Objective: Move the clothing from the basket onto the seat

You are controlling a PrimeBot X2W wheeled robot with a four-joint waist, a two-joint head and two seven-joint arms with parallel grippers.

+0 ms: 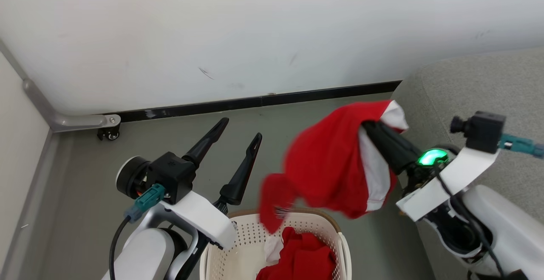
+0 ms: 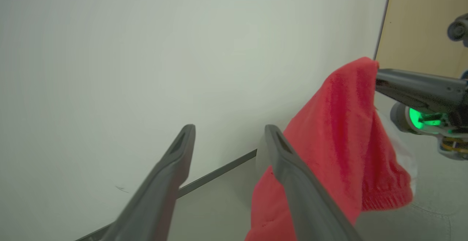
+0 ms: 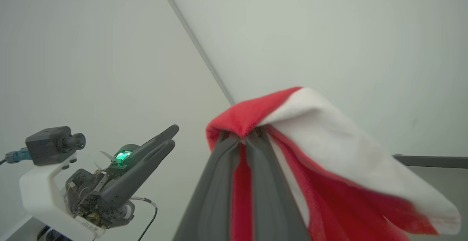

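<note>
Above the cream laundry basket (image 1: 238,246), a red jersey (image 1: 327,165) with white panels hangs from the right gripper (image 1: 370,128). Its fingers are clenched on a fold near the top of the cloth. The right wrist view shows the two fingers pressed together with red fabric pinched between them. The jersey's lowest corner dangles at the basket's rim; whether it touches I cannot tell. More red clothing (image 1: 304,258) lies heaped inside the basket. The left gripper (image 1: 240,130) hovers over the grey floor (image 1: 76,178) to the left of the basket, fingers spread apart and holding nothing. The light-grey seat (image 1: 467,84) stands just beside the right arm, on its right.

The step in hand looks like carrying the held jersey across to the seat. To do it well, I would first raise it a little, so the trailing corner clears the rim and neither drags the heap nor tips the basket. Then swing right in a smooth arc with the pinch firm, since the jersey is soft and hangs from a single fold. Bring the hanging part over the seat well in from its rounded edge and lower it until the cloth pools. Only then let go, or it may slide to the floor. The left arm is best held clear of the swinging fabric.
</note>
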